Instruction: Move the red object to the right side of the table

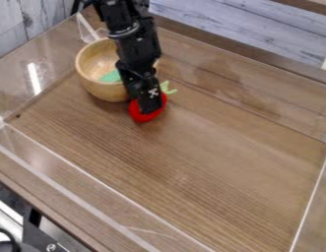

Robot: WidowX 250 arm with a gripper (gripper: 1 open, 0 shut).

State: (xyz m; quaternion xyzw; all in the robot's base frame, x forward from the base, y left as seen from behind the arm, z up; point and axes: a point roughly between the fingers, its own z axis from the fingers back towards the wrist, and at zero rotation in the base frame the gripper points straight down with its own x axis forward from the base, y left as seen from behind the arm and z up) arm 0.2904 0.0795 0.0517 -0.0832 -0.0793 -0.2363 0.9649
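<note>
The red object (146, 112), small and rounded with a green tip, lies on the wooden table (218, 167) left of centre, just right of a tan bowl. My black gripper (143, 96) points down directly over it, open, with its fingers straddling the top of the red object. I cannot tell whether the fingers touch it, since the gripper body hides its upper part.
The tan bowl (89, 61) with something green inside stands against the arm's left side. Clear plastic walls (73, 172) edge the table at the front and left. Bare wood stretches to the right (257, 118).
</note>
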